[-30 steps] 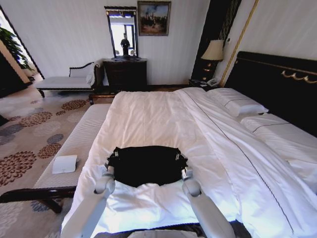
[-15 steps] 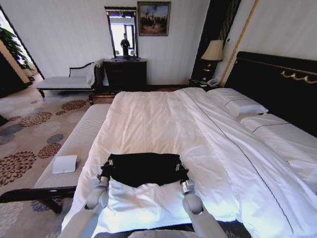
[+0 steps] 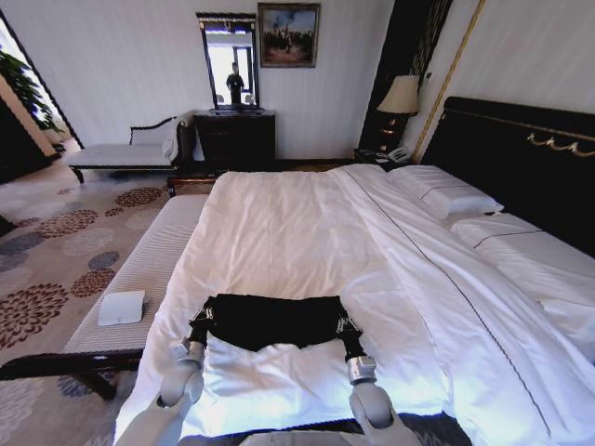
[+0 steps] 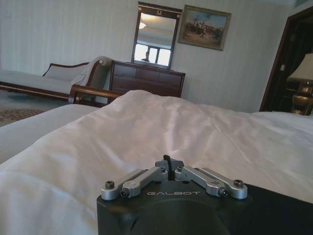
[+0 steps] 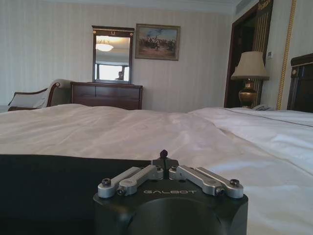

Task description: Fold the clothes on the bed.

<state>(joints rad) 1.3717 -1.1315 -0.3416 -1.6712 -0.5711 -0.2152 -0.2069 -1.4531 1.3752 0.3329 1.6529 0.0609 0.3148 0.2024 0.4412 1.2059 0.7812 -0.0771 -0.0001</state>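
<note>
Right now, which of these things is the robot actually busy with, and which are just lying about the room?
Part of the job:
- black T-shirt, held at its two ends
- bed under it
- left gripper and right gripper, both shut on the shirt

Just lying about:
- small white box on the striped bench
- pillows
- lamp
- mirror
- painting

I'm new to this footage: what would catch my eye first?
A very large white bed spreads across the head view, with a small black T-shirt near its foot edge. The left gripper and right gripper each pinch a side of the shirt, jaws shut. A dark headboard stands at right.
</note>
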